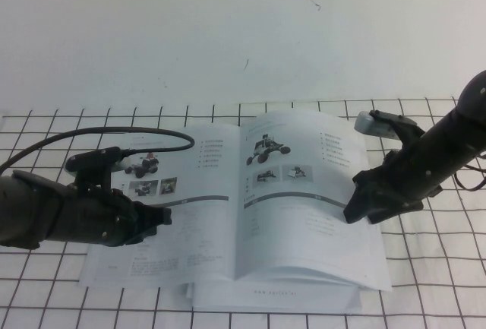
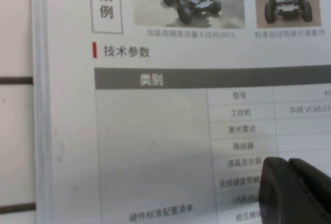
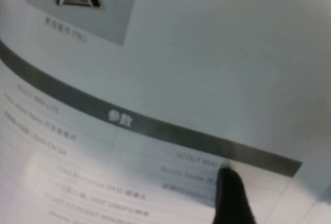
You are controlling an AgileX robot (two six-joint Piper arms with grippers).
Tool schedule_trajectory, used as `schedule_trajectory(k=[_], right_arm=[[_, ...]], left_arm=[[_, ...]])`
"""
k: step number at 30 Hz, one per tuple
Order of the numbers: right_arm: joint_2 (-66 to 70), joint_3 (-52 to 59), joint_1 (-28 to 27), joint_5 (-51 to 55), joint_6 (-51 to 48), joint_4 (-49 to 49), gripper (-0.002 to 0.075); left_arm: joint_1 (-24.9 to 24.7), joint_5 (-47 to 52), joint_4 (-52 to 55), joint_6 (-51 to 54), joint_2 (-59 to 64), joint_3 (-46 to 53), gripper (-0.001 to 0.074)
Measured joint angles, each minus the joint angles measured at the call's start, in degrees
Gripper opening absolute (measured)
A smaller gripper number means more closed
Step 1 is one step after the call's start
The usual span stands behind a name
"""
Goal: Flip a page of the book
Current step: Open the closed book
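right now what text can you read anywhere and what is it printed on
"技术参数": left page of the book, under the left gripper.
"类别": grey bar there.
"路由器", "工控机": its table.
"SCOUT MINI": the page, by the grey bar near the right gripper, partly cut off.
All high-view print: too blurred.

book (image 1: pixel 228 215) open flat on grid table, page (image 1: pixel 311 192) (right leaf) bowed
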Motion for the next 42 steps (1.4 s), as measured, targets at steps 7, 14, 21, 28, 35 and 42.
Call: schedule_trajectory(k=[7, 14, 21, 28, 35, 42], right_arm=[[0.0, 0.0, 0.0, 0.4, -4.4, 6.7, 0.0402], [0.1, 0.0, 0.0, 1.5, -10.7, 16.1, 0.0403], [0.1, 0.0, 0.0, 5.5, -19.0, 29.8, 0.0403], [0.1, 0.0, 0.0, 7.5, -20.1, 33.0, 0.0403], [0.1, 0.0, 0.0, 8.5, -20.3, 33.4, 0.0403], [0.1, 0.0, 0.0, 9.0, -21.9, 36.2, 0.0403]], left_arm=[[0.0, 0.0, -0.5, 0.0, 0.0, 0.0, -0.0003], [0.0, -0.1, -0.5, 0.0, 0.0, 0.0, -0.0003], [0.0, -0.3, -0.6, 0.0, 0.0, 0.0, -0.0003], [0.0, -0.3, -0.6, 0.1, 0.0, 0.0, -0.0003], [0.1, -0.3, -0.6, 0.2, 0.0, 0.0, -0.0003], [0.1, -0.3, -0.7, 0.3, 0.0, 0.0, -0.0003]])
